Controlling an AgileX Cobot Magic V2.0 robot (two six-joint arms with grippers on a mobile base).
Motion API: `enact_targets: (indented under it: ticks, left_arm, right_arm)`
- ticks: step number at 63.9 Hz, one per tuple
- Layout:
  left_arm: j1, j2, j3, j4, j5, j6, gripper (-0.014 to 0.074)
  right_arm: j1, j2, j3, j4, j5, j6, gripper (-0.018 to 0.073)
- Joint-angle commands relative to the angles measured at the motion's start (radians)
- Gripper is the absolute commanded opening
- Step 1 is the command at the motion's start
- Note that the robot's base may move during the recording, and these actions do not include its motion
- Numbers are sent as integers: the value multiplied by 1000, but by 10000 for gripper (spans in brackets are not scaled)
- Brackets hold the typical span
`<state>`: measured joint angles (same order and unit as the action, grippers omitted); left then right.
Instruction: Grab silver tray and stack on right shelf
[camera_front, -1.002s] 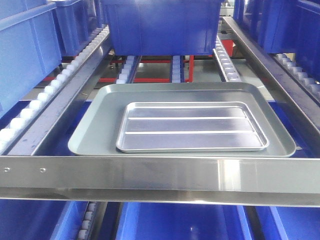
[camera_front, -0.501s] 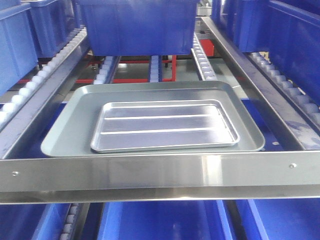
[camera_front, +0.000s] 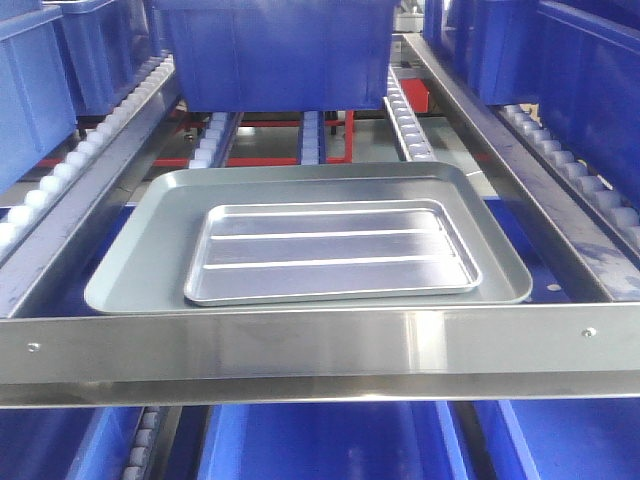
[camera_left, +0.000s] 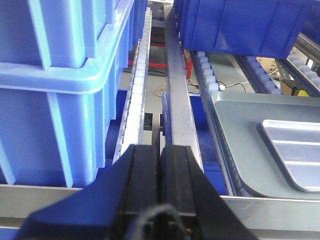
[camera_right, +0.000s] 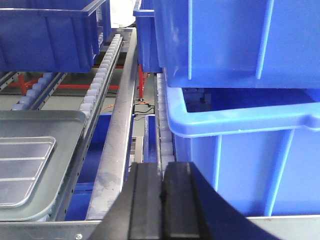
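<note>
So I'm eyeing the silver tray (camera_front: 330, 250), which is lying inside the bigger grey tray (camera_front: 130, 280) just behind the shelf's front bar (camera_front: 320, 345), long axis running along that bar. My left gripper (camera_left: 160, 165) is hanging off past the tray's left edge, my right gripper (camera_right: 162, 187) past its right edge, both with jaws pressed together and empty. Neither's looking clearly nearer from these views.

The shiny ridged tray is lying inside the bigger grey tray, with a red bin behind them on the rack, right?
Not quite. The bin behind them is blue, not red, as the front-facing view shows. The rest holds: the shiny ridged tray lies inside the bigger grey tray on the rack.
</note>
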<state>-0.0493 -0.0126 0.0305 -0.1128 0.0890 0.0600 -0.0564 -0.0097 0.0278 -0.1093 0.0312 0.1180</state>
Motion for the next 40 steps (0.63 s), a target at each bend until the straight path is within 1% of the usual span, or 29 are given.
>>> enact_targets:
  ticks: [1, 40]
  left_arm:
    - [2, -13, 19, -10, -95, -1, -101]
    - [2, -13, 19, -10, -95, -1, -101]
  right_arm:
    - [-7, -22, -17, -2, -81, -10, 57]
    - [-7, -22, -17, -2, -81, -10, 57]
